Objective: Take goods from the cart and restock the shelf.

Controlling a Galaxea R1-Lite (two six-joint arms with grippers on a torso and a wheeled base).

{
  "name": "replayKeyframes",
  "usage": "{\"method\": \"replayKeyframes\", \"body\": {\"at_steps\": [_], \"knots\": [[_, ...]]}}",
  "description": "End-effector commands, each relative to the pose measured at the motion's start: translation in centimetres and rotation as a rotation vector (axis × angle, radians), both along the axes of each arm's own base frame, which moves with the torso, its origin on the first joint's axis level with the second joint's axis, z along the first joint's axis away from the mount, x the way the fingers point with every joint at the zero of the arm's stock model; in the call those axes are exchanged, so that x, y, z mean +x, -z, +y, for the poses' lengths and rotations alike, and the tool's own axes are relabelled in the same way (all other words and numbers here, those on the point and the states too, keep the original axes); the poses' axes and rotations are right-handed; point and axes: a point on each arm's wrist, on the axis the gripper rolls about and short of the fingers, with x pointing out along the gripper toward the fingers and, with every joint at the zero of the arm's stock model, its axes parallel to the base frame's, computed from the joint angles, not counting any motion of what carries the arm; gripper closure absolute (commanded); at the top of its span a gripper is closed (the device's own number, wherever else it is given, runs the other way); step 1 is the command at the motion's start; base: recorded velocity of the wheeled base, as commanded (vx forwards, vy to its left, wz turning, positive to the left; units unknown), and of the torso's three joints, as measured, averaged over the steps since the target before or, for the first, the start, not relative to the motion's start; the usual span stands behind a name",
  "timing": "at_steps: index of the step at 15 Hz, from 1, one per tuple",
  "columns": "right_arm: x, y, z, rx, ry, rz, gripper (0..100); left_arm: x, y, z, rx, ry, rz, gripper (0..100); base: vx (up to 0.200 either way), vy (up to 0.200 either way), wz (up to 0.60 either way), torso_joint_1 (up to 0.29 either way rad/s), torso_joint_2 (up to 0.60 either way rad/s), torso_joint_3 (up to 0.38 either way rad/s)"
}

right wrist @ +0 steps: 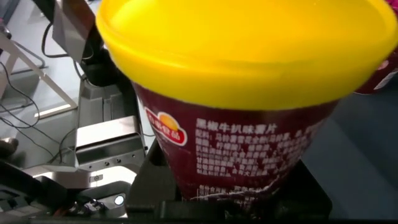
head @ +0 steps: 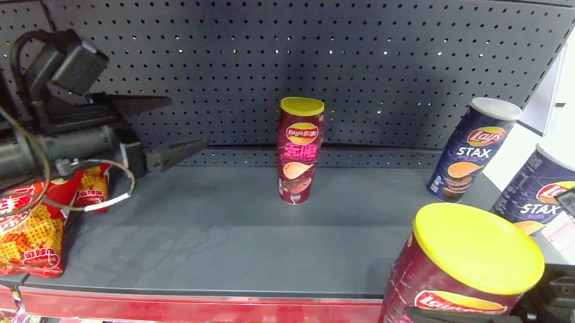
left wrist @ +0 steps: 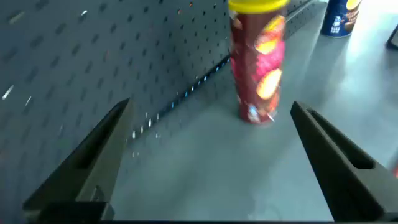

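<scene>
Gripping a maroon chip can with a yellow lid, my right gripper held it nearest me, in front of the shelf's right front corner. The right wrist view added the can's fine-print back label and a metal frame with cables behind. My left gripper hung spread wide and empty above the shelf's left end, near red-and-yellow snack bags. Its wrist view framed a second maroon can between the fingers, well apart from them, standing upright near the pegboard. Two blue cans stood at the far right.
</scene>
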Motion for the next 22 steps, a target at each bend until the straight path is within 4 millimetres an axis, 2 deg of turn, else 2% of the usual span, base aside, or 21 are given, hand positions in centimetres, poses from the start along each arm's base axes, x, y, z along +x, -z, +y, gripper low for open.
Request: {"method": "replayKeyframes", "body": {"at_steps": [1, 5, 7, 12, 19, 22], "knots": [[0.3, 0.0, -0.2, 0.0, 0.019, 0.0, 100, 6.3, 2.0, -0.7, 0.026, 0.056, 0.048, 0, 0.0, 0.0, 0.0, 0.0, 0.0, 0.0], [0.8, 0.0, 0.1, 0.003, 0.021, 0.001, 100, 8.5, 3.0, -2.8, 0.019, 0.127, 0.048, 0, 0.0, 0.0, 0.0, 0.0, 0.0, 0.0], [1.4, 0.0, 0.7, 0.02, 0.024, 0.0, 100, 9.4, 3.7, -3.1, 0.019, 0.141, 0.061, 0, 0.0, 0.0, 0.0, 0.0, 0.0, 0.0], [2.7, -0.3, 1.7, 0.024, 0.024, 0.005, 100, 10.2, 4.7, -6.0, 0.022, 0.214, 0.082, 0, 0.0, 0.0, 0.0, 0.0, 0.0, 0.0], [2.9, 0.0, 1.9, 0.015, 0.026, 0.015, 100, 12.5, 4.6, -9.8, -0.014, 0.29, 0.068, 0, 0.0, 0.0, 0.0, 0.0, 0.0, 0.0], [3.0, 0.2, 2.0, 0.009, 0.026, 0.021, 100, 13.8, 4.8, -10.6, -0.046, 0.293, 0.05, 0, 0.0, 0.0, 0.0, 0.0, 0.0, 0.0]]}}
